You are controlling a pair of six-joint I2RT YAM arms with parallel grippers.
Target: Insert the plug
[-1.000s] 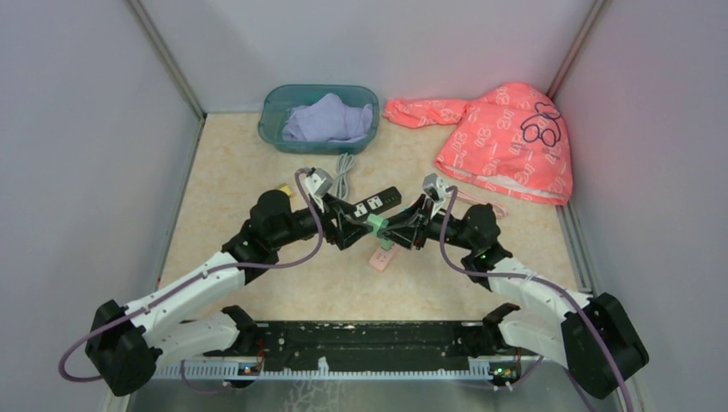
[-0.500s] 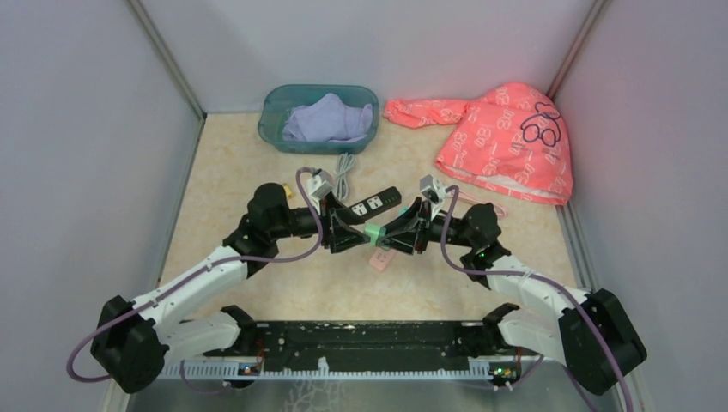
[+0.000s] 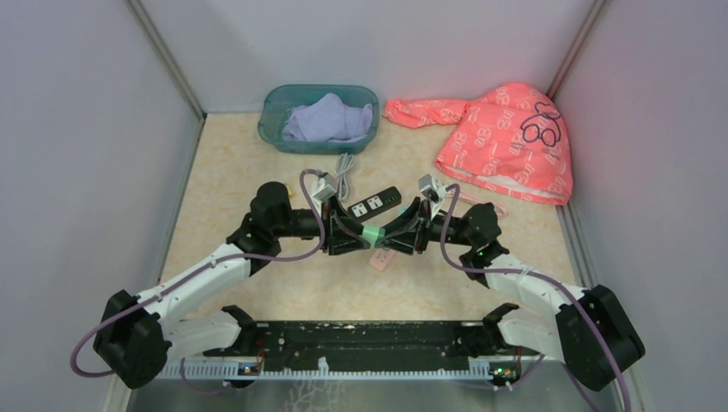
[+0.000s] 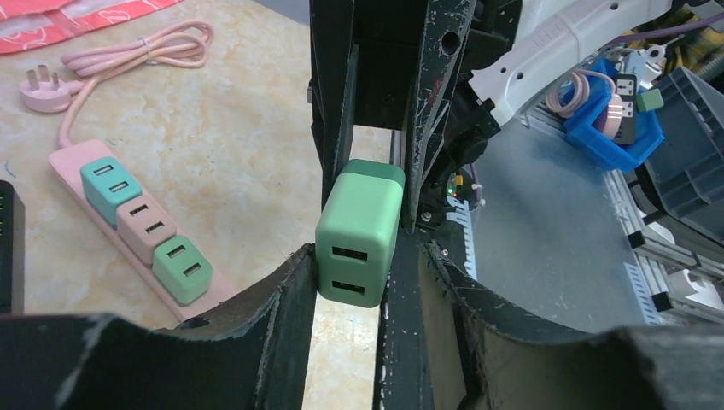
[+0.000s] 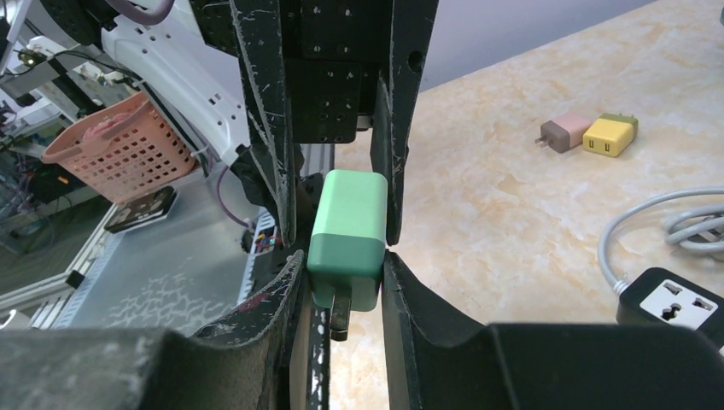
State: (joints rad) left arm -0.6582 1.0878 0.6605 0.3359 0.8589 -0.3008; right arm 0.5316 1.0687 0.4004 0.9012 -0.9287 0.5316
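- Held mid-scene above the table [image 3: 257, 163], between the two arms: green plug [image 4: 359, 226].
- Pinched at the prong end by right gripper [image 5: 341, 282], a finger pressed on each side.
- Flanked at the port end by left gripper [image 4: 359, 273]; can't tell if clamped or just close.
- Stretched inward from left and right, wrists nose to nose.
- Just far of the grippers: black power strip [image 3: 375, 202]. Just near: pink power strip [image 3: 382, 257].

open tabletop [image 3: 283, 287] at the near side, pink power strip [image 3: 381, 258] mid-table, black power strip [image 3: 375, 203] just behind it
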